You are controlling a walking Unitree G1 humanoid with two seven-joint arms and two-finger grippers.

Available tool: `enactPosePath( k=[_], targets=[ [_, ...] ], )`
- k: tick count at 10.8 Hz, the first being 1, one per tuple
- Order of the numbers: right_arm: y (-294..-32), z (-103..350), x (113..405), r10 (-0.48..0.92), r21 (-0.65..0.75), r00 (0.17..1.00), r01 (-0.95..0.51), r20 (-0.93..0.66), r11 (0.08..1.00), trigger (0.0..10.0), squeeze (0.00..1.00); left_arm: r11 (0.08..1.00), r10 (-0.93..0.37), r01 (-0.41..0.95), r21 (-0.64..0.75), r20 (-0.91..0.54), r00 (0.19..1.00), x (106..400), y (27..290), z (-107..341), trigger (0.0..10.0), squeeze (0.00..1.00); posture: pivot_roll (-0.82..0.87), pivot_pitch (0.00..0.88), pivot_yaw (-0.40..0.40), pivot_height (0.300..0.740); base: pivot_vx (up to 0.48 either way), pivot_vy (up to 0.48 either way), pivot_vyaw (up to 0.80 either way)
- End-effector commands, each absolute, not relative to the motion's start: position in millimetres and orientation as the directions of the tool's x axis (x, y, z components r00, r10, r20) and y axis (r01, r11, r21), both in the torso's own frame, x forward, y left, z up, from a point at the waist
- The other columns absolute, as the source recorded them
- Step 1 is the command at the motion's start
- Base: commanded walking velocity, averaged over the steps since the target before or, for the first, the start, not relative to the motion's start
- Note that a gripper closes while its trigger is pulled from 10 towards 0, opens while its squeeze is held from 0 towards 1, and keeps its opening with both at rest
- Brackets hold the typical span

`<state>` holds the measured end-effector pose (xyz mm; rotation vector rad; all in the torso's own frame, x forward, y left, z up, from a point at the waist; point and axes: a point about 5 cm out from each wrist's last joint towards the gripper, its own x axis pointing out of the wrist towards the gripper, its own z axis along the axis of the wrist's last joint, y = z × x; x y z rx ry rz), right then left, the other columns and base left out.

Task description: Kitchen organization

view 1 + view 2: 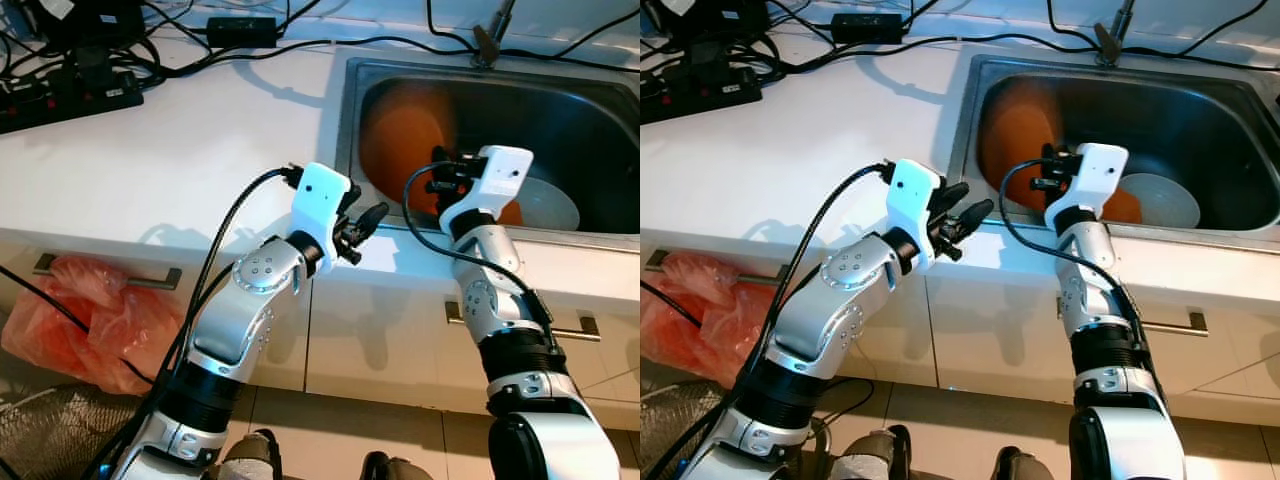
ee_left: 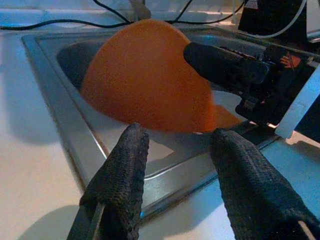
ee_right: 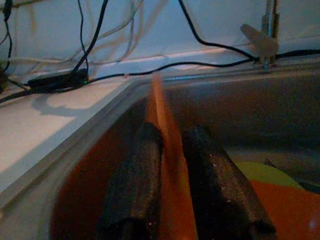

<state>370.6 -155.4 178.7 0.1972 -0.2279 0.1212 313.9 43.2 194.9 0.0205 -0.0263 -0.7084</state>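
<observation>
1. Two silver arms reach toward a steel sink [image 1: 352,120] set in a white desk [image 1: 180,150].
2. Your right gripper [image 3: 170,175] is above the sink, its fingers [image 3: 135,185] closed on the rim of an orange plate [image 1: 405,130] held upright on edge.
3. From the right wrist view you see that rim as a thin orange line pinched between both pads.
4. Your left gripper [image 2: 177,165] hovers over the sink's front edge, fingers [image 2: 122,180] spread apart and holding nothing.
5. The head views add a white plate [image 1: 550,205] lying flat in the basin, just beside the orange one.
6. An orange plastic bag [image 1: 80,310] hangs on a drawer handle [image 1: 150,280] below the desk.
</observation>
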Motion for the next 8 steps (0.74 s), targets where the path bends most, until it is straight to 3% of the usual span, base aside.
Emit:
enactPosePath(
  k=[1,6,8],
  targets=[
    [-152.4,174.1,370.9,0.106,0.175,0.97,-0.146,0.218,0.974,10.0,0.0,0.749,-0.663,0.662,0.032,0.013,0.749,310.4,40.8,195.1,10.0,0.0,0.24,0.157,-0.005,0.74,0.0,0.0,0.0],
    [-159.0,176.3,370.9,0.073,0.179,0.971,-0.116,0.227,0.977,10.0,0.0,0.752,-0.659,0.658,0.034,0.006,0.752,310.9,42.0,193.1,10.0,0.0,0.23,0.157,-0.006,0.74,0.0,0.0,0.0],
    [-160.7,193.0,367.0,0.074,0.121,0.947,-0.117,0.313,0.986,10.0,0.0,0.803,-0.596,0.595,0.047,0.036,0.802,316.3,49.0,191.9,10.0,0.0,0.22,0.157,-0.006,0.74,0.0,0.0,0.0]
  ],
)
